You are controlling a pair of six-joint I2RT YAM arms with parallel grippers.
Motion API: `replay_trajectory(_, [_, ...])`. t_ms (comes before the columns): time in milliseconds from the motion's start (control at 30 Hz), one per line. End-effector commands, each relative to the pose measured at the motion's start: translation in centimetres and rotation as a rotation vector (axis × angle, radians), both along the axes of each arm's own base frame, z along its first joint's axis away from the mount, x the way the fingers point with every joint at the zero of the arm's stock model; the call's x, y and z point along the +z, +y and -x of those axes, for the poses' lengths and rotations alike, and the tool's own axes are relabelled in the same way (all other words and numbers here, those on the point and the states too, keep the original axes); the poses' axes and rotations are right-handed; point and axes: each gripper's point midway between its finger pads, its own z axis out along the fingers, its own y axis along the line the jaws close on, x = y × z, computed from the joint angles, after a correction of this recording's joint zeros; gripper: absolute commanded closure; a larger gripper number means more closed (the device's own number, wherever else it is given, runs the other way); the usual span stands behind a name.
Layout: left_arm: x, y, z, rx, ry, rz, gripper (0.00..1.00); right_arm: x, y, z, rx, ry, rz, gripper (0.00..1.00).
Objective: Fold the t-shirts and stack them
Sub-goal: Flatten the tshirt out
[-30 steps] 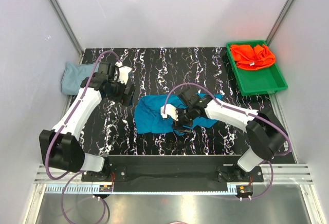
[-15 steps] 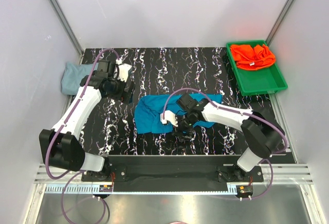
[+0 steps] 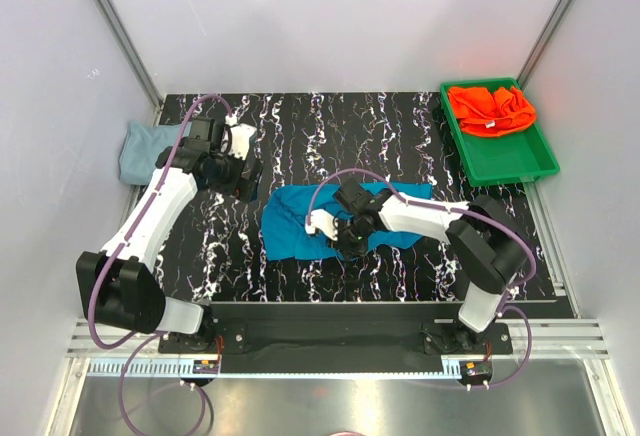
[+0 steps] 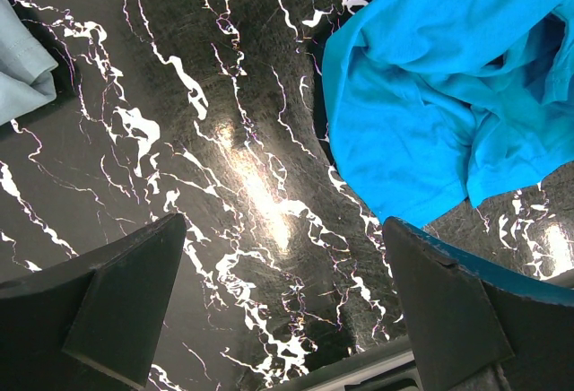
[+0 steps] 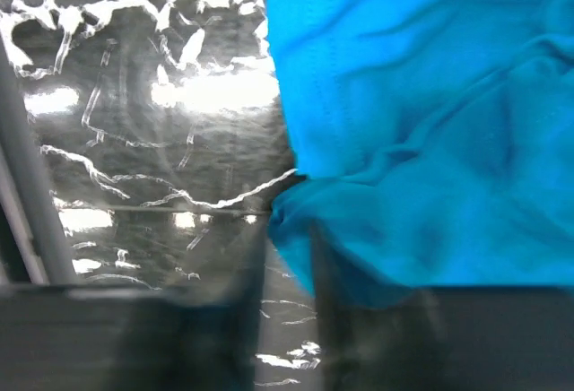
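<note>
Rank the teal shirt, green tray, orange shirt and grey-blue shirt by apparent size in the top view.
1. Teal shirt and green tray: too alike to rank.
2. Orange shirt.
3. Grey-blue shirt, slightly smaller, though the left arm hides part.

Green, seemingly plastic tray [image 3: 503,161] at far-right corner of black marbled table [image 3: 400,131].

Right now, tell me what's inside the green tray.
A crumpled orange-red t-shirt fills the far half of the tray; its near floor shows bare. Anything beneath the shirt is hidden.
</note>
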Motion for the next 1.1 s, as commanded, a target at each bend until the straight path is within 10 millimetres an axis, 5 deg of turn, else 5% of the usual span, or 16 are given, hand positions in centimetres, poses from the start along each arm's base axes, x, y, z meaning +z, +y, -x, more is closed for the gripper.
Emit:
replay_trajectory(0, [1.6, 0.2, -0.8, 0.010, -0.060, -0.005, 0.01, -0.6, 0.3, -1.2, -0.061, -0.026, 0.036, 0.85])
replay_trajectory(67, [1.9, 0.2, -1.0, 0.012, -0.064, -0.004, 0.01, -0.7, 0.2, -1.6, -0.076, -0.035, 0.058, 1.00])
replay_trajectory(200, [1.9, 0.3, -1.5, 0.019, -0.072, -0.013, 0.01, 1.1, 0.3, -2.9, -0.119, -0.105, 0.044, 1.00])
replay_trajectory(300, [1.8, 0.8, -2.1, 0.035, -0.084, -0.037, 0.01, 4.4, 0.5, -4.7, -0.145, -0.213, 0.003, 1.00])
replay_trajectory(533, [1.3, 0.8, -1.8, 0.009, -0.058, -0.063, 0.03, 16.0, 0.2, -9.7, -0.274, -0.521, -0.161, 1.00])
replay_trajectory(667, [-0.2, -0.6, -1.1, -0.033, -0.015, -0.043, 0.04, 20.3, -0.8, -12.5, -0.388, -0.637, -0.242, 1.00])
replay_trajectory(967, [-2.0, -5.6, 1.6, -0.213, 0.099, -0.008, 0.01, 25.3, -5.6, -22.2, -0.650, -0.719, -0.293, 1.00])
replay_trajectory(1067, [-2.8, -7.1, 2.2, -0.252, 0.116, -0.012, 0.08, 26.8, -7.1, -25.0, -0.708, -0.747, -0.308, 1.00])
